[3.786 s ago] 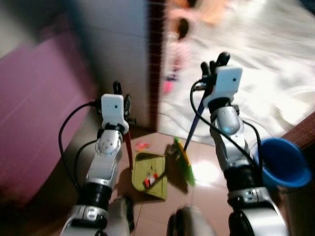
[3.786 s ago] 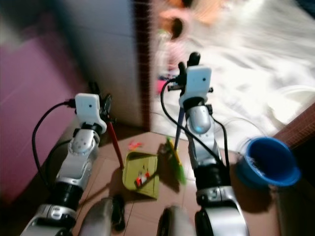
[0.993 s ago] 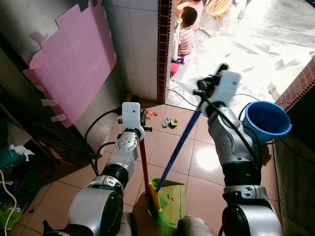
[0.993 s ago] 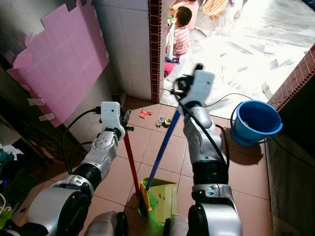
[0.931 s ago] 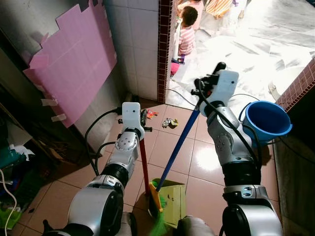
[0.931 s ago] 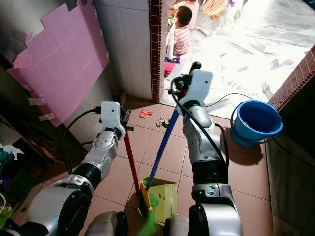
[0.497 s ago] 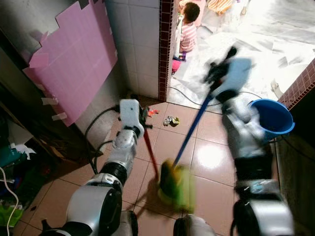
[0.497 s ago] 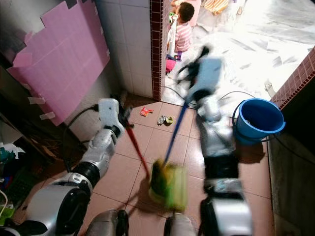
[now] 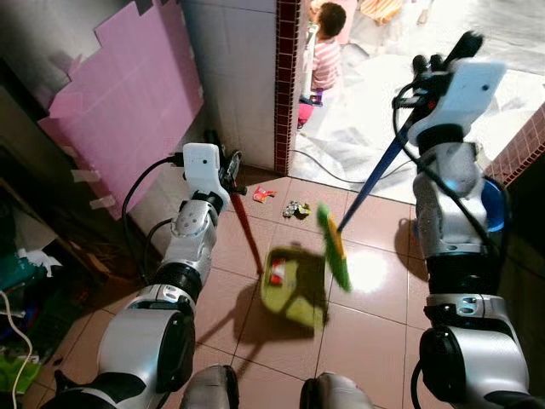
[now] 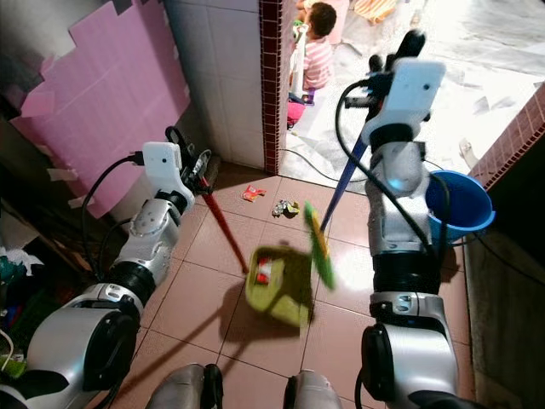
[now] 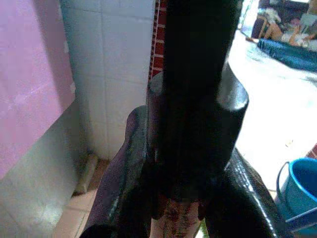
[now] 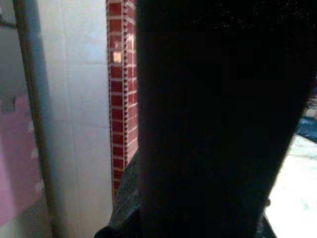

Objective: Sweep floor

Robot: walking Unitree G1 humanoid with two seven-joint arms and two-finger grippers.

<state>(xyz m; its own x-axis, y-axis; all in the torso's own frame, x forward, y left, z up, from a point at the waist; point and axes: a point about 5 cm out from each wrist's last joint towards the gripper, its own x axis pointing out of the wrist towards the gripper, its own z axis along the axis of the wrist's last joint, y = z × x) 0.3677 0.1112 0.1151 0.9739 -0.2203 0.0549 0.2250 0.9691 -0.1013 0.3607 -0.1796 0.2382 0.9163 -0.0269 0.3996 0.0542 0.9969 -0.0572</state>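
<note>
My left gripper [image 9: 228, 170] is shut on the top of the red handle [image 9: 247, 230] of a green dustpan [image 9: 296, 294]. The pan sits tilted on the tiled floor with a red scrap [image 9: 277, 273] inside. My right gripper [image 9: 436, 61], raised high by the doorway, is shut on the blue handle [image 9: 375, 179] of a broom. Its green bristles [image 9: 335, 249] hang just past the pan's far right edge. Loose litter lies beyond the pan: a red wrapper [image 9: 263, 194] and a crumpled piece [image 9: 295, 209]. In the left wrist view the dark handle end [image 11: 195, 114] sits between the fingers.
A blue bucket [image 10: 464, 204] stands right of my right arm. A person [image 9: 324, 47] sits in the bright doorway beyond the brick pillar [image 9: 285, 85]. A pink sheet [image 9: 128, 102] covers the left wall, with clutter at the far left. A cable [image 9: 332, 175] crosses the threshold.
The broom has come out of the dustpan and swung forward and right, with my right gripper raised higher. The dustpan has slid forward, toward the litter.
</note>
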